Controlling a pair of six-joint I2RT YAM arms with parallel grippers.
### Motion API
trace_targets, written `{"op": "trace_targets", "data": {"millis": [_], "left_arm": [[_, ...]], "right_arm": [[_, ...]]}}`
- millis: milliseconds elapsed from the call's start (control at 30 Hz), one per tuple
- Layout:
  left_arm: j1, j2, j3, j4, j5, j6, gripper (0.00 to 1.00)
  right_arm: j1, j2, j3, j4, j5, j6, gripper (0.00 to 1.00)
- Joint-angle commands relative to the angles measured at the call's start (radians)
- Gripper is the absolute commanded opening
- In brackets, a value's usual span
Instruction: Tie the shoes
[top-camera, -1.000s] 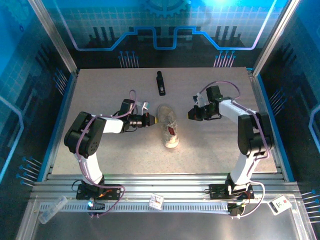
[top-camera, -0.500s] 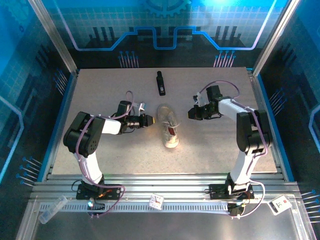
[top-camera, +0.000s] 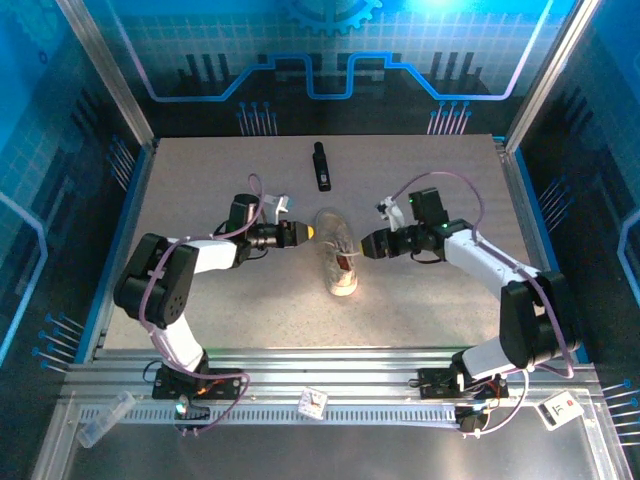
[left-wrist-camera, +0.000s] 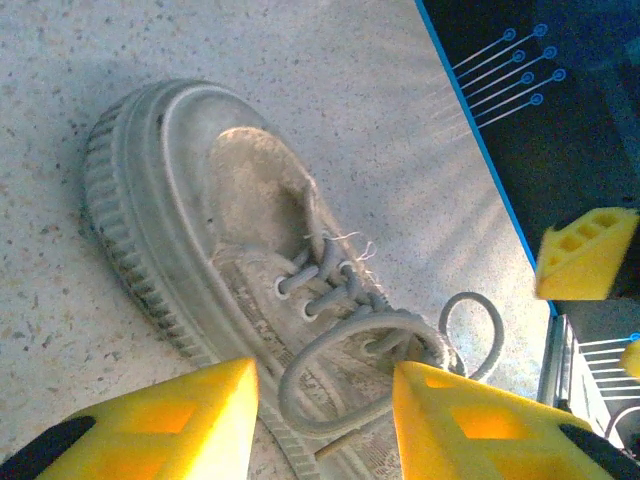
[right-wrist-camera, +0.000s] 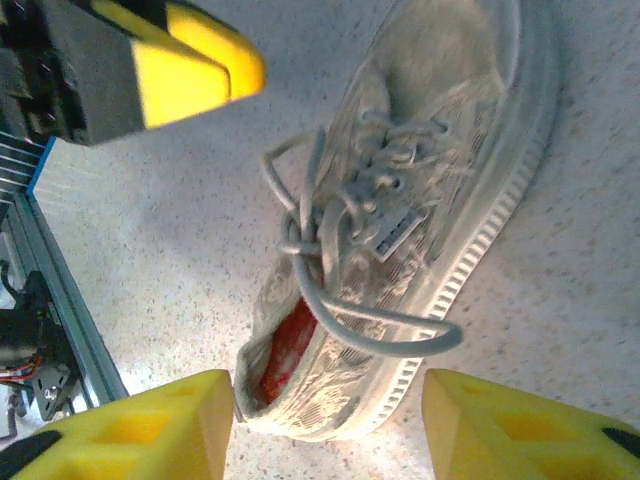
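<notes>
While the sneaker (top-camera: 337, 255) sits near the middle of the surface (top-camera: 200, 180), toe pointing to the far edge and heel toward the arm bases, both tools flank it from either side. Its red lining (right-wrist-camera: 285, 350) shows inside the heel opening. The pale laces (right-wrist-camera: 340, 220) are gathered over the tongue, and loose loops spill off to the sides. In the left wrist view one lace loop (left-wrist-camera: 340, 370) arches up off the shoe's upper.

The left tool (top-camera: 305, 232) hangs just beside the shoe's left flank, near the toe end. Its yellow fingers (left-wrist-camera: 180, 420) stand moderately apart with the arched loop lying in the gap between them, clamped by neither. The right tool (top-camera: 365, 245) points at the shoe's right flank, just beside the lace area. Its fingers (right-wrist-camera: 520, 430) are about half open beside the shoe and grip nothing. From the right wrist, one yellow finger of the left tool (right-wrist-camera: 190, 60) shows beyond the shoe.

Farther out, a slim black bar (top-camera: 321, 166) lies toward the far edge, well apart from the shoe and both tools.
</notes>
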Motion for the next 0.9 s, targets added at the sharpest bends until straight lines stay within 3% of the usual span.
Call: {"op": "trace_targets", "data": {"millis": [0, 267, 500, 600, 733, 867], "left_arm": [[-0.018, -0.055, 0.023, -0.073, -0.003, 0.116, 0.4], [-0.143, -0.108, 0.169, -0.39, -0.12, 0.498, 0.44], [-0.178, -0.092, 0.249, -0.469, -0.13, 0.651, 0.46], [-0.194, -0.108, 0.225, -0.437, -0.09, 0.795, 0.5], [-0.205, -0.111, 0.228, -0.443, -0.105, 0.981, 0.55], [-0.205, -0.085, 0.29, -0.527, -0.133, 1.104, 0.54]], "right_arm": [[0.004, 0.026, -0.014, 0.045, 0.048, -0.018, 0.56], [0.005, 0.157, 0.0, 0.116, 0.001, -0.015, 0.62], [0.004, 0.24, 0.033, 0.164, -0.098, 0.004, 0.64], [0.001, 0.252, 0.028, 0.211, -0.141, 0.027, 0.51], [-0.01, 0.241, 0.026, 0.267, -0.168, 0.077, 0.16], [-0.014, 0.206, 0.042, 0.287, -0.168, 0.109, 0.03]]}}
